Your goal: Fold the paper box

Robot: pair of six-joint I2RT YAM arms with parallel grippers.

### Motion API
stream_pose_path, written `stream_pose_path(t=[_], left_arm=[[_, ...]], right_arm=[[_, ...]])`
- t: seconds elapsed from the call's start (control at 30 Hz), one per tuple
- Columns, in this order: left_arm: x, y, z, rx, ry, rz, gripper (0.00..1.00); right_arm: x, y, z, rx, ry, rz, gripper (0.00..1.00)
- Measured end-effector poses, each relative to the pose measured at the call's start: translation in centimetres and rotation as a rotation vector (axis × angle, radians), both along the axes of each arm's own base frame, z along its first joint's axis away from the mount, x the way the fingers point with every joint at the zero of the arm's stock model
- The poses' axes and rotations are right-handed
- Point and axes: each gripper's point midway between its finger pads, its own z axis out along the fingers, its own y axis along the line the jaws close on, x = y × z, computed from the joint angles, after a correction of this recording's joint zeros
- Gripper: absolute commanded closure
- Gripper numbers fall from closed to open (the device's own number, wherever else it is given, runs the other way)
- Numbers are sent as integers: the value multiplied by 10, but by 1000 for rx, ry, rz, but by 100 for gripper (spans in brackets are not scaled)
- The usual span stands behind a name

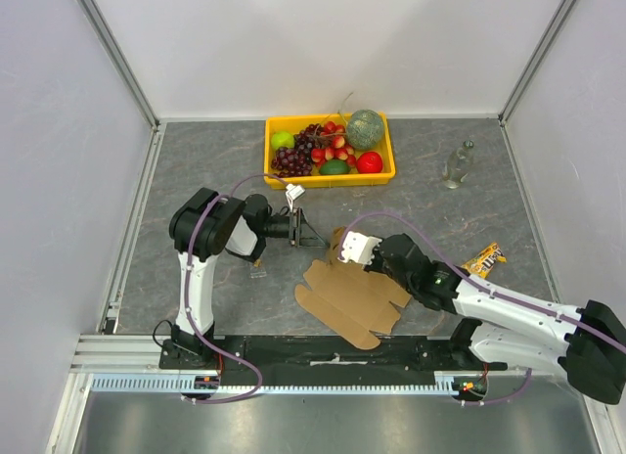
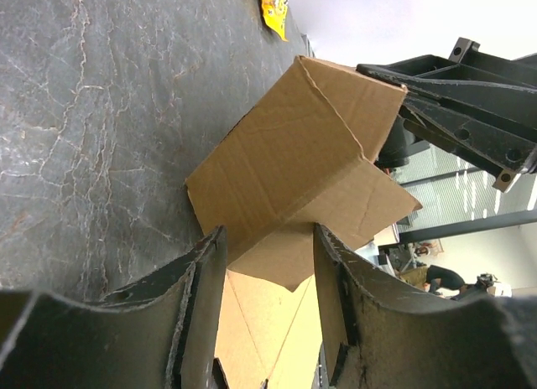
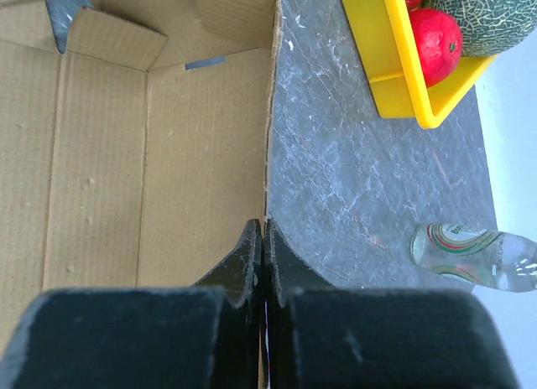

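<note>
Right wrist view is showing the right gripper (image 3: 264,231) pinching the paper box (image 3: 151,154), left gripper (image 2: 270,236) out of view.

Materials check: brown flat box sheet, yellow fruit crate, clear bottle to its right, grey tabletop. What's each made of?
The brown flat box sheet is corrugated cardboard, matte: fine flute ribbing and score creases show. The yellow fruit crate looks like moulded plastic, smooth, slightly glossy. The clear bottle is see-through, plastic or glass, can't tell. The grey tabletop has marble veining, probably a printed mat or laminate.
</note>
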Motion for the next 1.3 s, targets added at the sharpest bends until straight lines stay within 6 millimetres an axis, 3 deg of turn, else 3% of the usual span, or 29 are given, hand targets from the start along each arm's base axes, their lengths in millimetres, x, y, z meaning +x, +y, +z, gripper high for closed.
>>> stream_pose_path(t=[0.47,0.93,1.3], left_arm=[[-4,0,13,-12,-45,-5,47],[-33,2,4,10,-37,-29,47],[-40,9,11,19,-86,23,46]], right_arm=[[-7,5,0,-69,-57,24,100],[-20,13,5,-135,-149,51,100],[-31,19,2,-191,-183,72,100]])
